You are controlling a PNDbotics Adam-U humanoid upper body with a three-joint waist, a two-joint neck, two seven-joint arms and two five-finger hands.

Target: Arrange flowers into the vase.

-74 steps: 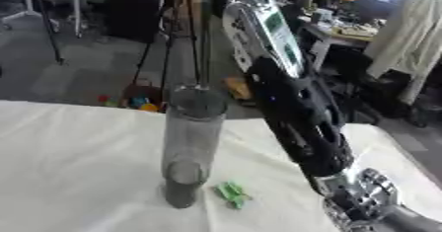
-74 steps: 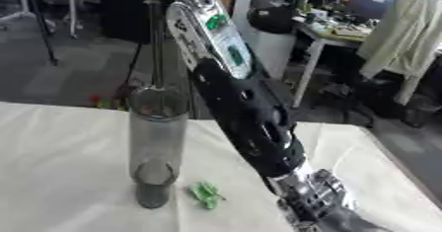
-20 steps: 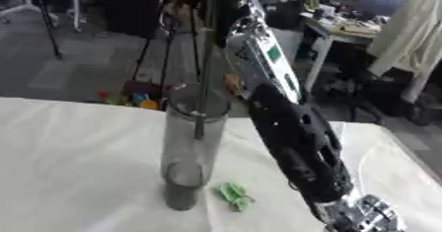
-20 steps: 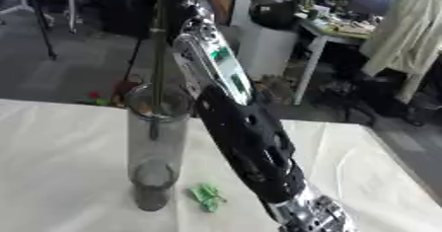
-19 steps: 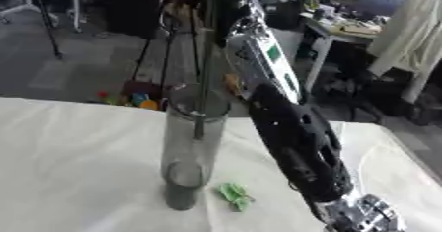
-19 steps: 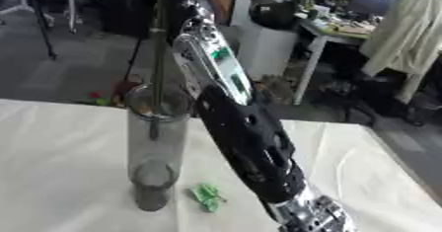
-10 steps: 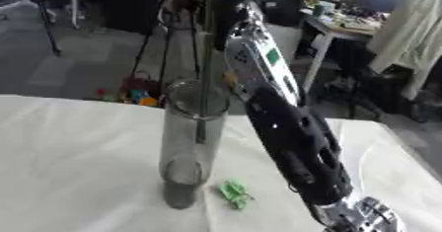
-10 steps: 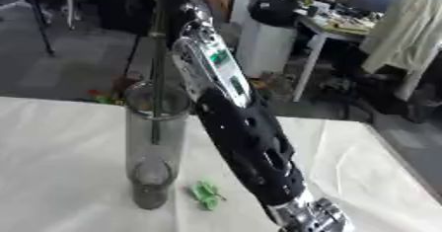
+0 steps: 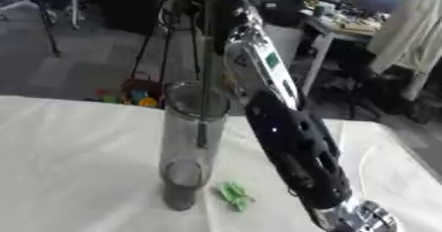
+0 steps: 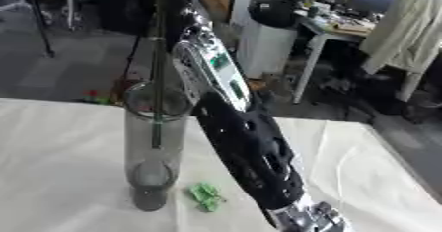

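A dark flower stem (image 9: 203, 97) hangs upright, its lower end inside a tall clear vase (image 9: 186, 157) standing on the white tabletop (image 9: 78, 167). A small green scrap (image 9: 233, 195) lies just beside its base. The right arm (image 9: 289, 142) rises past the vase; whether its fingers are open or closed cannot be told.

One clear vase (image 9: 186, 152), one stem (image 10: 158, 97) (its lower end inside), one green scrap (image 9: 234, 195).

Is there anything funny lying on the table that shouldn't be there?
Yes: a small green leafy scrap lies loose on the white tablecloth beside the base of the tall clear glass vase, not inside with the dark stem.
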